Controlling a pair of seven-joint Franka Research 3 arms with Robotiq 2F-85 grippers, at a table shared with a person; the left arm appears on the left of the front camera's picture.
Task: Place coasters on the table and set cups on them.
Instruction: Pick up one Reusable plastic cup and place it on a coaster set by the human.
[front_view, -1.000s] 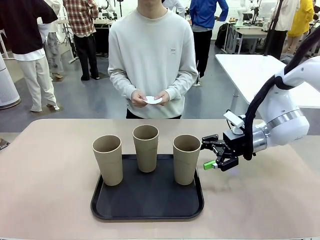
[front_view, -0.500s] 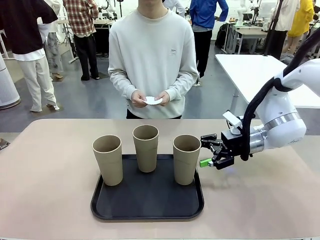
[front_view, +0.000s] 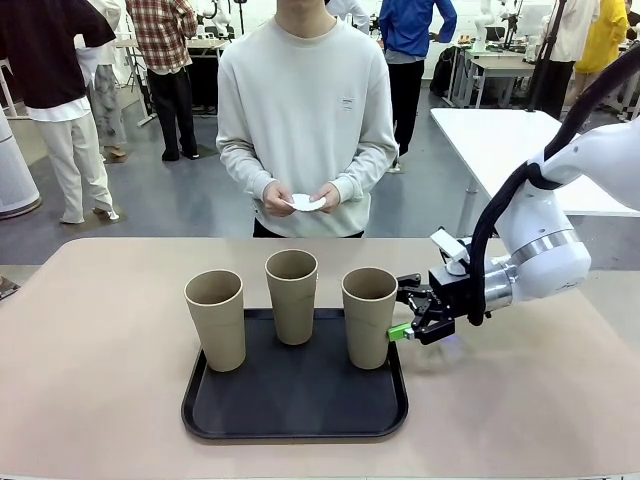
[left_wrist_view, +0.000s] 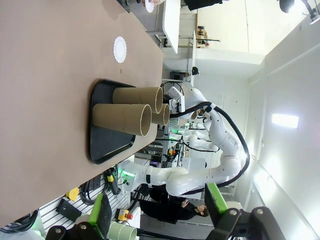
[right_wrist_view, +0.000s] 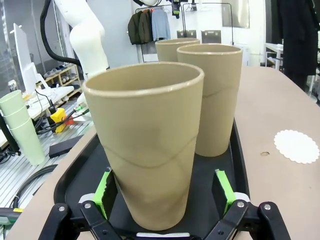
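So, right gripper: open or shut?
Open. The right gripper straddles the nearest cup, its green pads spread wide on either side; whether they touch it, cannot tell.

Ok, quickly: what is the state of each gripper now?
Left gripper: open, holding nothing.
Right gripper: open, jaws on both sides of the right cup, not closed on it.

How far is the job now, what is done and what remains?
Done: one coaster lies on the table. In hand: the person holds another coaster; the open right gripper straddles the right cup. Left: all three cups stand on the black tray.
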